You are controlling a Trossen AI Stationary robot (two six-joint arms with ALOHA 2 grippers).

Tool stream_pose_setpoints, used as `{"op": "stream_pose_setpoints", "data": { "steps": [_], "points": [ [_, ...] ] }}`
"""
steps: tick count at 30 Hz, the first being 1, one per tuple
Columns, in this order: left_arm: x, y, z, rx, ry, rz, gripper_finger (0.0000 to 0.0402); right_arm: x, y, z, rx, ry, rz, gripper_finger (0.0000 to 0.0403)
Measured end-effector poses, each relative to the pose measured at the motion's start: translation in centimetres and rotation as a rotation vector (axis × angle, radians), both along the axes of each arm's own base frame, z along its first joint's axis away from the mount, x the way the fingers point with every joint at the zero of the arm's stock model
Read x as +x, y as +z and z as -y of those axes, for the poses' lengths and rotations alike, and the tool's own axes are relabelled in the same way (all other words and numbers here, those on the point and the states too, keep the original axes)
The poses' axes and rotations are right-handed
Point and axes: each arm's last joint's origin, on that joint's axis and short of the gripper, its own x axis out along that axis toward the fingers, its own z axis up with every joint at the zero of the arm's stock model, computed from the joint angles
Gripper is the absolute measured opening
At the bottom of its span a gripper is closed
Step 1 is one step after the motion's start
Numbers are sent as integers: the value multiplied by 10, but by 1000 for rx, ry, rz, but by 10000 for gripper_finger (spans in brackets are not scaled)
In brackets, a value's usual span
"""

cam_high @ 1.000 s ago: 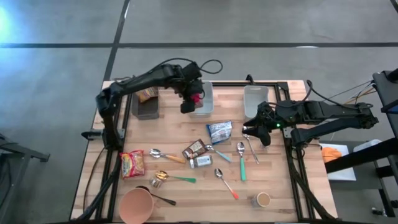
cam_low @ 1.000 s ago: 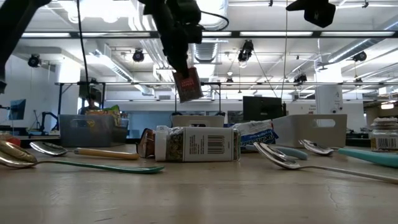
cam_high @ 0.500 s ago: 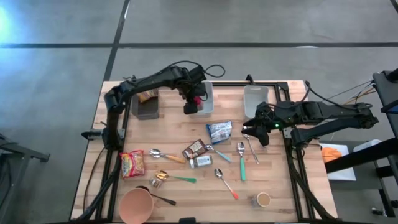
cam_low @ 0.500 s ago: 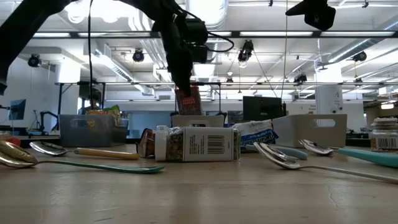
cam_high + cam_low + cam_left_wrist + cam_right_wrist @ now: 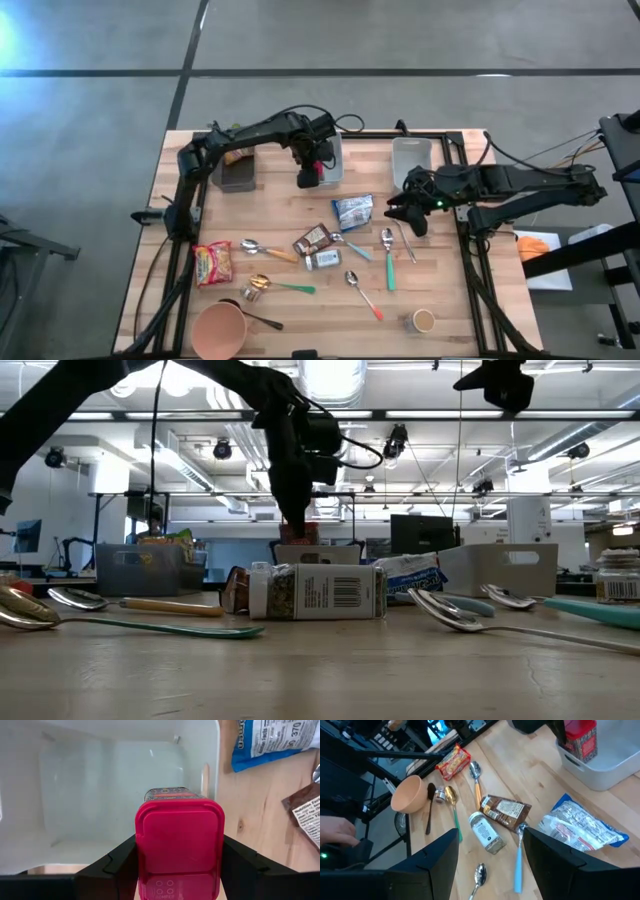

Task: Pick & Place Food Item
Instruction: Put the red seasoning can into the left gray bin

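My left gripper [image 5: 310,172] is over the white bin [image 5: 337,152] at the table's far middle, shut on a spice jar with a red lid [image 5: 180,840]. In the low view the jar [image 5: 300,532] dips behind the bin's wall [image 5: 325,552]. The right wrist view shows the jar [image 5: 580,740] inside the bin [image 5: 615,767]. Whether it stands on the bin's floor, I cannot tell. My right gripper [image 5: 408,215] hovers open above the table's right half, near the spoons, with nothing between its fingers [image 5: 435,865]. My left gripper pinches the jar's red lid by its two opposite sides [image 5: 142,845] between its two fingers [image 5: 117,865]. The fingers come from above, pointing steeply down. The jar hangs upright below them, its lower part inside the white bin.
A dark bin [image 5: 237,172] holding a snack bag stands left of the white one, a clear bin [image 5: 410,160] to its right. Mid-table lie a blue packet [image 5: 352,210], a brown packet [image 5: 312,238], a lying jar [image 5: 323,260] and several spoons. A tan cup [image 5: 218,330] is near right.
My left gripper has gone down with the jar, tipping steeper, and a little toward the table's right edge. The jar, which hung well above the bin, now sits low behind the bin's wall.
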Motion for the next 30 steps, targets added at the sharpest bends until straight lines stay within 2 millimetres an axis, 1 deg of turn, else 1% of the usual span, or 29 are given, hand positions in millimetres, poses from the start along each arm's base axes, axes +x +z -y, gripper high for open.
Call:
{"op": "stream_pose_setpoints", "data": {
  "steps": [7,18,26,30],
  "points": [
    [0,0,1,-2,-21,-7,210,3,-2,-5,-4,25,-9,219],
    [7,-20,6,-15,-40,-28,210,4,-3,-6,-1,26,-17,219],
    [1,-34,10,-37,-36,-75,210,4,-3,-7,0,31,-18,219],
    [0,-36,11,-41,-20,-76,210,4,-3,-7,-2,31,-18,219]
  ]
}}
